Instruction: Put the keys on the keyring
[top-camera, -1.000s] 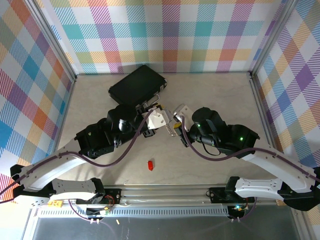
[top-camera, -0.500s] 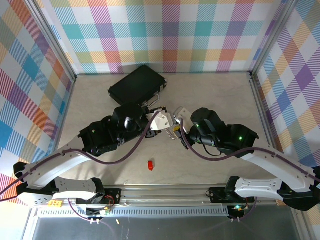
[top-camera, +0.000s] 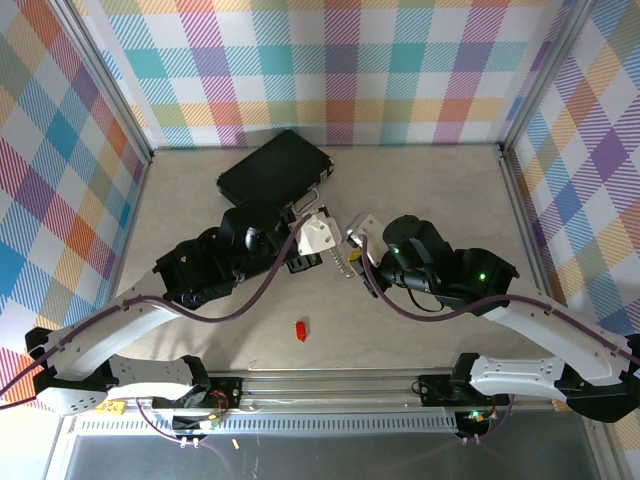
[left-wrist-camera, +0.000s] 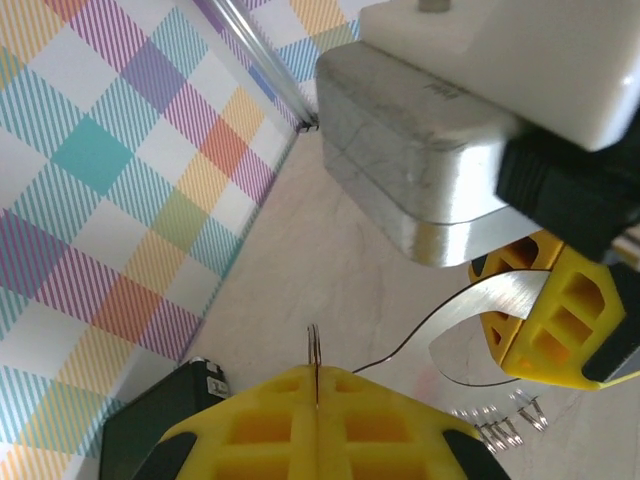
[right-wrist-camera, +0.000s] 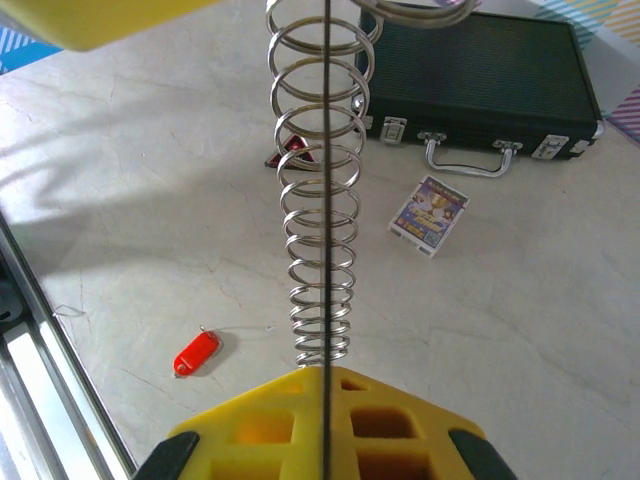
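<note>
Silver keyring (right-wrist-camera: 320, 250) is hanging near the black case (right-wrist-camera: 470, 80), both left gripper (left-wrist-camera: 316, 385) and right gripper (right-wrist-camera: 326, 385) pinching it, so 1 probably needs freeing to fetch the farther red key (right-wrist-camera: 196, 353).

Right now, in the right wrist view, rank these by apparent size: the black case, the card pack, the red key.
Largest to smallest:
1. black case
2. card pack
3. red key
The case lies farthest from the camera, yet looks biggest.
</note>
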